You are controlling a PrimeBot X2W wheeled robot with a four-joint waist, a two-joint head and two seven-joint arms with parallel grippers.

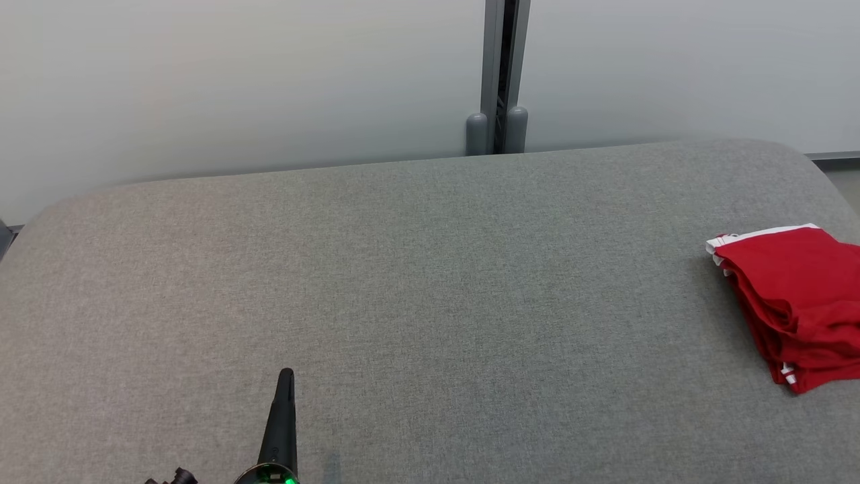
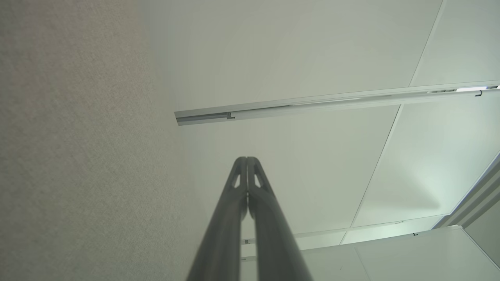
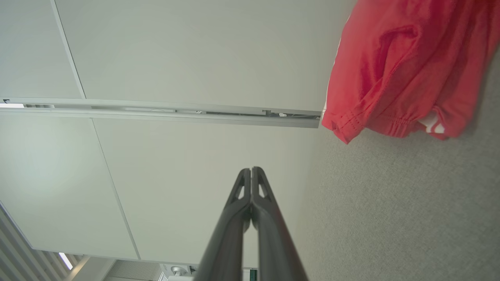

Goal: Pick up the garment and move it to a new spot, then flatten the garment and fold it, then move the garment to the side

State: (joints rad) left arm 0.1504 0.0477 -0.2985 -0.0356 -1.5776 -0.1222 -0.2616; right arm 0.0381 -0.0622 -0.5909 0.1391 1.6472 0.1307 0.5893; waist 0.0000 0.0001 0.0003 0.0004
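At the right edge of the grey fabric top (image 1: 430, 282) lay the red garment (image 1: 799, 302), folded. We had our left gripper (image 1: 286, 374) and right gripper (image 3: 251, 170) clenched tight, both empty, neither touching it.

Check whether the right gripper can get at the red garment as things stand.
Probably yes: bare grey fabric surface lies between the right gripper and the folded red garment; its jaws are shut, though.
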